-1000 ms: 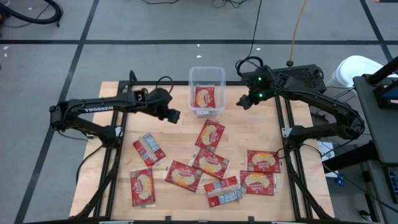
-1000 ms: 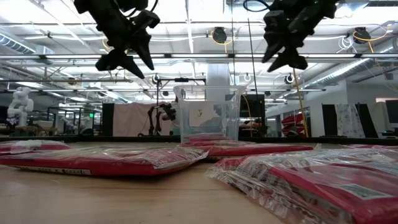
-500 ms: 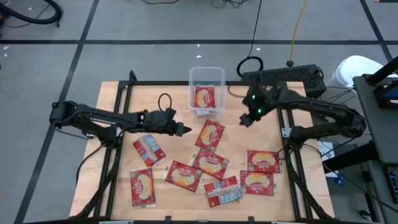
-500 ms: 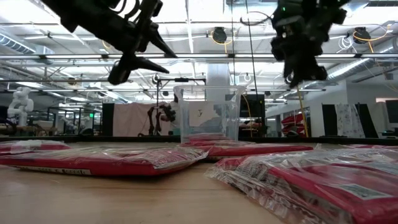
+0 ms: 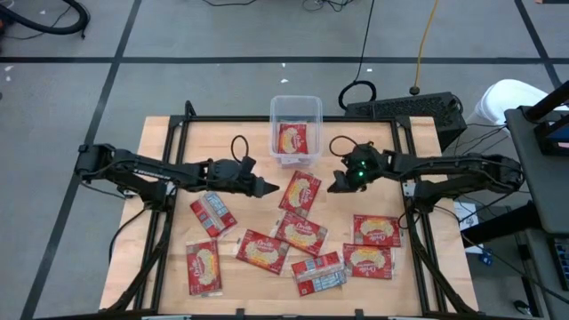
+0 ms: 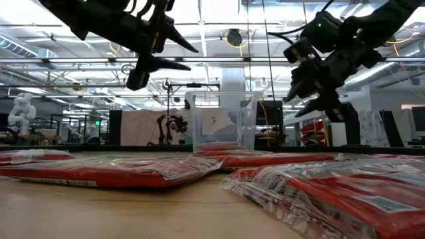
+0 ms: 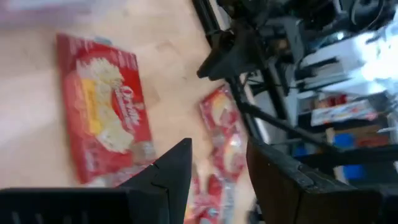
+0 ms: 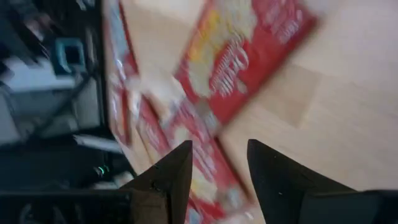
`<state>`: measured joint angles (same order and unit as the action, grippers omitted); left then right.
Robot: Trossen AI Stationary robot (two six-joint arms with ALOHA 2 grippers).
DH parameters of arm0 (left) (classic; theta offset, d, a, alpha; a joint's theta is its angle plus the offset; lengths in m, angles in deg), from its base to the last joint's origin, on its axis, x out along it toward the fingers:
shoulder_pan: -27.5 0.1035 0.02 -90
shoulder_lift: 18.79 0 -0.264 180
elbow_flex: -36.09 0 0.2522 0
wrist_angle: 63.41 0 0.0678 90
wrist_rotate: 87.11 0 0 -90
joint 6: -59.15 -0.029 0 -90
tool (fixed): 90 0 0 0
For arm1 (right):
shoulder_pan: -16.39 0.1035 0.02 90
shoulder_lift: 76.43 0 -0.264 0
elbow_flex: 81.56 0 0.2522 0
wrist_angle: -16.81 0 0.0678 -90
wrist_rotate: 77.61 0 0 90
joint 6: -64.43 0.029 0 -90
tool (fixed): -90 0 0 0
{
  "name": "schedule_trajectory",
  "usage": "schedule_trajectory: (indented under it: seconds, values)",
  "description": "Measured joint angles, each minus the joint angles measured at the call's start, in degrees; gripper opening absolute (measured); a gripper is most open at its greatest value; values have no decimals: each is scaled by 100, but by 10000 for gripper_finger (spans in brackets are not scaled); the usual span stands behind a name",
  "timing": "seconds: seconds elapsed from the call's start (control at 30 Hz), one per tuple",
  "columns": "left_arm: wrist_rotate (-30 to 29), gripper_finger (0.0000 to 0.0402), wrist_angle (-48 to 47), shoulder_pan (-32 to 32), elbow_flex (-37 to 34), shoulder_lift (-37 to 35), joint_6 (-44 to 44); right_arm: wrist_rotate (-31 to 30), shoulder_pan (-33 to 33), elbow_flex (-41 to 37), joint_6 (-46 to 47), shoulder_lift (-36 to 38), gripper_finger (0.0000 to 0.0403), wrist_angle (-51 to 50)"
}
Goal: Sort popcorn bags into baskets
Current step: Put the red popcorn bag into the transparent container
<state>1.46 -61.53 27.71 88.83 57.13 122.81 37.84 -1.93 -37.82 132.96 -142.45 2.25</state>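
Observation:
Several red popcorn bags lie flat on the wooden table; one (image 5: 300, 193) lies in the middle, just near of the basket. The clear basket (image 5: 295, 114) stands at the far edge with one bag (image 5: 292, 140) inside. My left gripper (image 5: 271, 189) is open and hovers above the table just left of the middle bag (image 7: 102, 121), pointing right. My right gripper (image 5: 333, 187) is open and hovers just right of that bag (image 8: 242, 59), pointing left. Both grippers show raised in the low view, the left one (image 6: 189, 58) and the right one (image 6: 295, 106).
More bags lie toward the near edge: two on the left (image 5: 213, 212) (image 5: 203, 267), three in the middle (image 5: 262, 251) (image 5: 300, 233) (image 5: 317, 273), two on the right (image 5: 377, 229) (image 5: 367, 260). A black frame rail (image 5: 404, 191) runs along the table's right side. Bare wood shows beside the basket.
My left gripper has moved right and toward the near edge, reaching out level toward the middle bag. My right gripper has come from beside the basket toward the near edge and down, turning so that it points left at the same bag. No bag has moved.

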Motion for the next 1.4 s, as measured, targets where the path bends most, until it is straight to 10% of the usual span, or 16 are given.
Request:
schedule_trajectory:
  seconds: [0.23, 1.07, 1.4]
  values:
    - [17, 156, 12, 88, -9, 572, -978, -1166, 232, -46, 677, -23, 148, 114]
    - [597, 156, 1534, 211, 20, 2929, -401, -1649, 382, -41, 1071, -1196, 151, 692]
    - [437, 156, 1339, 229, 20, 2942, -528, -1646, 382, -40, 1300, -1672, 247, 1150]
